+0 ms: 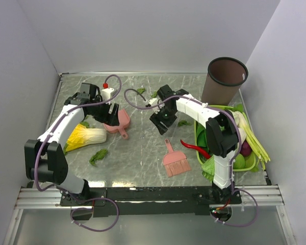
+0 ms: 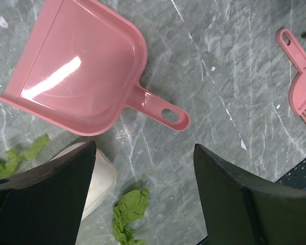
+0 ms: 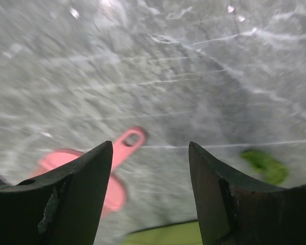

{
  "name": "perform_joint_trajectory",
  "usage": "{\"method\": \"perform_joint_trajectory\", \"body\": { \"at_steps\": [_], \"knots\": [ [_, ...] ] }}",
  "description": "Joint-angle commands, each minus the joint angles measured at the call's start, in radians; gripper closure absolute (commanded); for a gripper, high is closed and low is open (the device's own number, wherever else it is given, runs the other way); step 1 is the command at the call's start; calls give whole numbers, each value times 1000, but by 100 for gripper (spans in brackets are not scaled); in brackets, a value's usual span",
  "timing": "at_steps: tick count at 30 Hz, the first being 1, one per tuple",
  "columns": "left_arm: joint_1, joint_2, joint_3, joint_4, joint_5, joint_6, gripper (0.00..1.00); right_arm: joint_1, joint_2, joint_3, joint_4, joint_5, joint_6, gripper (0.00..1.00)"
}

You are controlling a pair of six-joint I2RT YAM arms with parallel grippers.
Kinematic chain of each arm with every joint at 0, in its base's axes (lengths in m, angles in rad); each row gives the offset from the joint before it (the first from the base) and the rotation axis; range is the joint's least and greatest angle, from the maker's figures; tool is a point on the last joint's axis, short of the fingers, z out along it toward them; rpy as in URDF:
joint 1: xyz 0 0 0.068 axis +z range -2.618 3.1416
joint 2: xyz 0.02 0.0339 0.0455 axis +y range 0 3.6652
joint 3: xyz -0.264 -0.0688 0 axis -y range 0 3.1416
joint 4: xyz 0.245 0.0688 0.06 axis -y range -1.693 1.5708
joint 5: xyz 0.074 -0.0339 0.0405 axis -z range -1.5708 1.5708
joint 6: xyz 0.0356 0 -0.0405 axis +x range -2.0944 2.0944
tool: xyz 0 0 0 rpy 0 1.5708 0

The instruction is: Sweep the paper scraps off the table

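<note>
Dark-green paper scraps lie about the table (image 1: 137, 158): one (image 1: 98, 155) near the front left, one (image 1: 183, 123) by the basket, two (image 1: 141, 91) at the back. My left gripper (image 1: 111, 111) hangs open just above the pink dustpan (image 1: 118, 120), holding nothing. In the left wrist view the left gripper (image 2: 144, 148) sits wide open near the dustpan (image 2: 76, 71) and its handle, with a scrap (image 2: 130, 209) below. My right gripper (image 1: 162, 122) is open over bare table. The blurred right wrist view shows the right gripper (image 3: 150, 145), the pink brush (image 3: 125, 145) and a scrap (image 3: 265, 166).
A pink brush (image 1: 174, 161) lies at the front centre. A yellow-white cabbage (image 1: 86, 137) lies at the left. A green basket (image 1: 202, 158) of vegetables stands along the right edge, with a brown bin (image 1: 226, 79) behind it. Walls close in three sides.
</note>
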State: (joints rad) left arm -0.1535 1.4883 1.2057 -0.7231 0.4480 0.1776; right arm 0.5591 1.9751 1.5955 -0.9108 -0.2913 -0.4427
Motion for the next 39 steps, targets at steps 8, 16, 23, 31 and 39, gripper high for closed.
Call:
{"method": "perform_joint_trajectory", "body": {
  "at_steps": [8,16,23,31,39],
  "knots": [
    [6,65,72,-9,38,-29,19,41,-1,-100,-92,-51,257,40],
    [8,130,141,-39,34,-21,20,65,10,-150,-71,13,291,46],
    [8,151,161,-55,50,-20,20,93,22,-187,-56,41,325,51],
    [6,168,178,-42,57,-35,20,113,96,-122,-43,41,292,76],
    [8,167,212,-48,35,-24,20,96,200,82,-10,72,263,100]
  ]
}}
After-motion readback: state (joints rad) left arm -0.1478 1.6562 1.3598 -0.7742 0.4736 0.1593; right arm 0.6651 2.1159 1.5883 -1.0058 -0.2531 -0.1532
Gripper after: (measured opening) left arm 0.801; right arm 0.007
